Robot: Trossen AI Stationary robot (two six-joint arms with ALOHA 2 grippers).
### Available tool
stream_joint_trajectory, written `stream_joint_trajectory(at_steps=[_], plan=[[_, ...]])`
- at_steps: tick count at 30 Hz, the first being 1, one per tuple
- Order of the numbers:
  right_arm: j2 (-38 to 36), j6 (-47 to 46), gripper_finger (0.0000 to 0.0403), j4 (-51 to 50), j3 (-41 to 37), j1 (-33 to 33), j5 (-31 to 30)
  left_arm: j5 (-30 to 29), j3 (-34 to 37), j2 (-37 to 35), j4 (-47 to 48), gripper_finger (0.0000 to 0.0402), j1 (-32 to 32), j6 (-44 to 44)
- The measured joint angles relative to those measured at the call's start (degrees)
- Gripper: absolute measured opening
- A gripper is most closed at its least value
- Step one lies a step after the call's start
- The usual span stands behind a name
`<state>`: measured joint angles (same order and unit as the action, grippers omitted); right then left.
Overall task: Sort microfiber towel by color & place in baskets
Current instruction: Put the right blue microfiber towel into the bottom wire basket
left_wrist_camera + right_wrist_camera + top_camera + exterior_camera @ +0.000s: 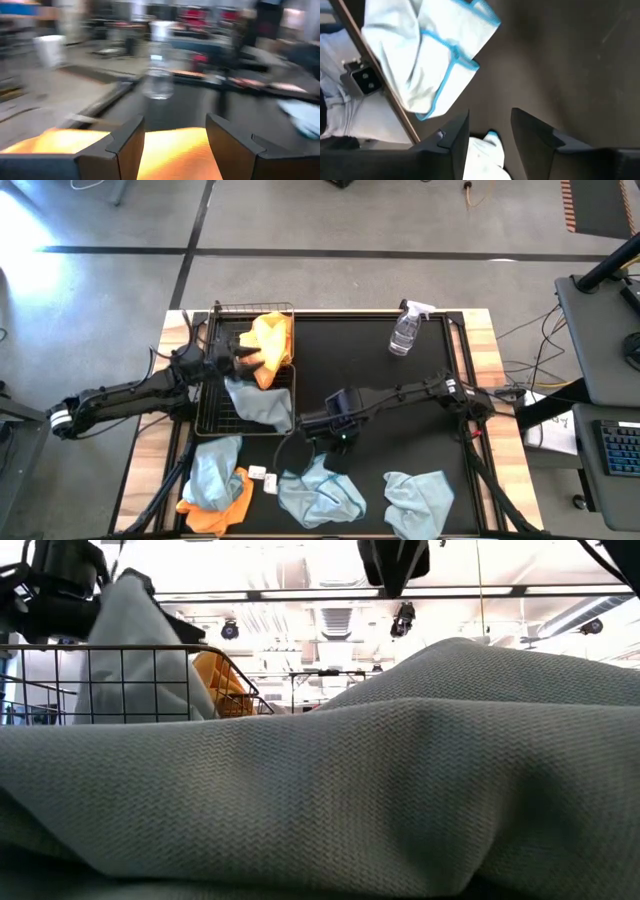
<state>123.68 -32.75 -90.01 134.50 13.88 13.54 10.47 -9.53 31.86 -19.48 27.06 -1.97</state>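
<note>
Two black wire baskets stand at the table's left. The far basket (250, 308) holds an orange towel (270, 343). My left gripper (175, 122) is open, down at that towel (170, 150), part of it between its fingers. A pale blue towel (258, 402) lies in the near basket (213, 420), and one part of it (430, 60) stands up above the rim. My right gripper (490, 117) points down, open, above another pale blue towel (320, 488) on the black mat. A corner of that towel (487, 150) shows below the gap between the fingers.
A clear spray bottle (405, 330) stands at the far side of the mat. A blue towel (213, 468) and an orange one (215, 508) lie at the near left, another blue towel (415, 498) at the near right. A small white tag (265, 477) lies between them.
</note>
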Motion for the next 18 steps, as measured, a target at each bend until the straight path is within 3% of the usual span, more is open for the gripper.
stream_joint_trajectory(at_steps=[3, 9, 15, 18], plan=[[0.00, 0.07, 0.0134, 0.02, 0.00, 1.42, 0.00, 5.61, -0.10, -0.02, 1.13, 0.0194, 0.01, 6.90], [0.00, -0.49, 0.0129, 0.00, 0.00, 3.68, 0.02, 5.07, -2.46, -0.07, 5.74, 0.0194, 0.05, 25.30], [-0.02, -0.66, 0.0128, 0.00, 0.00, 5.59, 0.04, 4.85, -16.70, 0.34, 27.33, 0.0194, 0.05, 28.62], [-0.02, -0.68, 0.0128, -0.02, 0.00, 6.17, 0.11, 4.48, -23.69, 1.47, 31.68, 0.0194, 0.05, 29.38]])
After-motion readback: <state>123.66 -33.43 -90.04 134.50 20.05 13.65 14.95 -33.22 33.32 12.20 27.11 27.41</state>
